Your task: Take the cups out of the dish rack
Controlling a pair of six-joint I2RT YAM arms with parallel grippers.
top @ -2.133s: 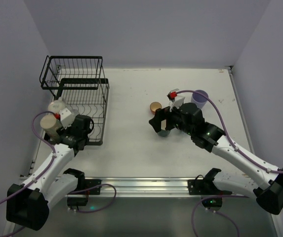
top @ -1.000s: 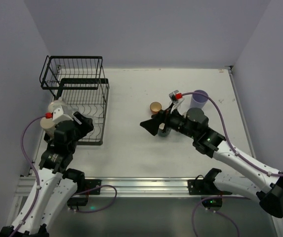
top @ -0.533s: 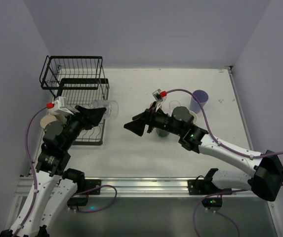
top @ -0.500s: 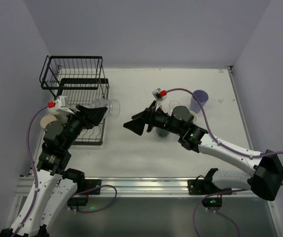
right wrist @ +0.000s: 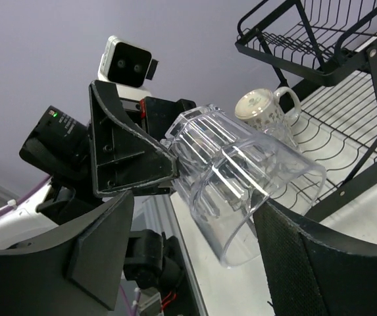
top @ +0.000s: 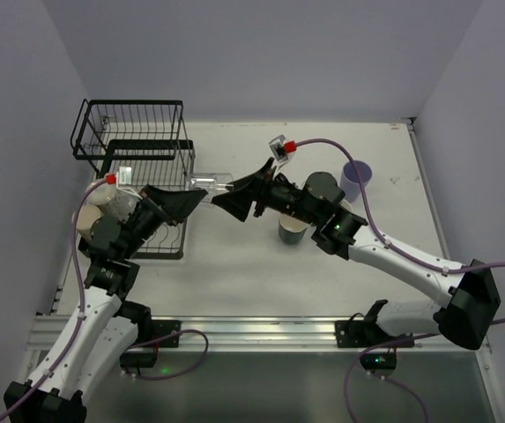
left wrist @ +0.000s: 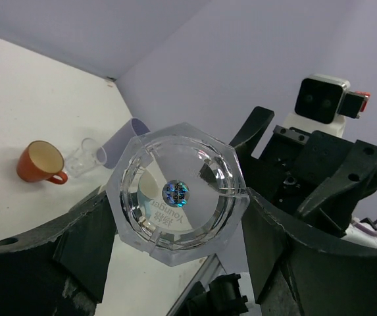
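Note:
My left gripper (top: pixel 197 197) is shut on the base of a clear glass (top: pixel 210 184) and holds it on its side in the air, just right of the black wire dish rack (top: pixel 137 152). In the left wrist view the glass's base (left wrist: pixel 178 194) fills the space between my fingers. My right gripper (top: pixel 227 197) is open, with its jaws on either side of the glass's open mouth (right wrist: pixel 254 191). A cream mug (right wrist: pixel 262 105) stands on the rack's ridged tray (right wrist: pixel 346 138).
An orange mug (left wrist: pixel 40 162), a small clear glass (left wrist: pixel 86 157) and a lavender tumbler (top: pixel 356 176) stand on the table to the right. A grey-teal cup (top: pixel 292 231) stands under my right arm. Cream cups (top: pixel 100 199) sit at the rack's left side.
My left arm lifted the clear glass from the rack and swung it right. My right arm left the cups on the table and moved left, bringing its open jaws up to the glass's mouth.

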